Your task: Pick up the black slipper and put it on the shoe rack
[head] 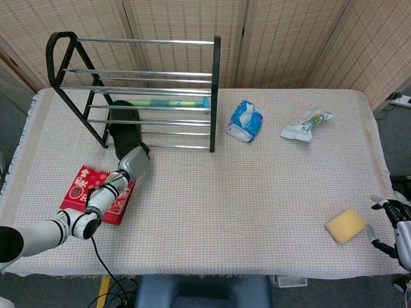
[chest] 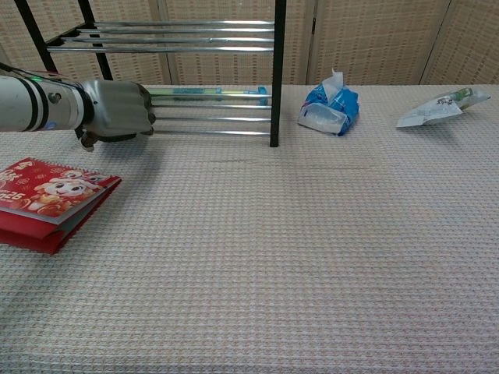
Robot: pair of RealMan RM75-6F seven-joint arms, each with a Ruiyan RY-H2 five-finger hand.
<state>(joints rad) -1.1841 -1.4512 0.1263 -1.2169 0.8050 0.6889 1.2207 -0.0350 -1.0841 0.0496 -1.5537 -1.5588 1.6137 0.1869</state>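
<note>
On rack's lower bars, black slipper (head: 124, 122) lies front-to-back; left hand (head: 133, 163) fingers' state unclear.

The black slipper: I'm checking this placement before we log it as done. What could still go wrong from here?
1. The black slipper lies at the bottom of the shoe rack with its near end poking out past the front bar; the left hand sits right at that end and could drag it out when it withdraws.
2. The rack looks light, so a nudge from the hand may shift it.
3. The red booklet lies under the left forearm and could get swept.
</note>
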